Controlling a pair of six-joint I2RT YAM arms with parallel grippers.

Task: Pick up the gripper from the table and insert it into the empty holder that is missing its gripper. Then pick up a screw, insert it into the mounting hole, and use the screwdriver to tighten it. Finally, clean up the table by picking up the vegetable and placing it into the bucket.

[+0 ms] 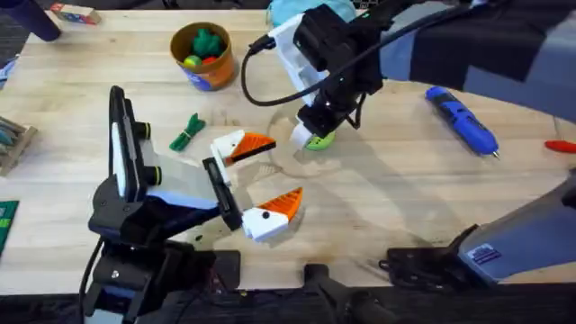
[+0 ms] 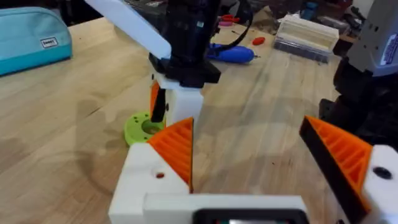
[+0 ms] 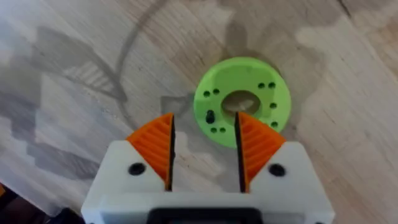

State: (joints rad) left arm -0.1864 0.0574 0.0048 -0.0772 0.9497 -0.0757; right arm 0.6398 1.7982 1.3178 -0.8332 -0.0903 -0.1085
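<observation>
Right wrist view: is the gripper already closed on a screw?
No. The right gripper hangs open over the green disc, nothing between its orange pads.

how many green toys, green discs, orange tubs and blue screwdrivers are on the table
green toys: 2, the vegetable and a toy with coloured balls inside the bucket
green disc: 1
orange bucket: 1
blue screwdriver: 1
total: 5
</observation>
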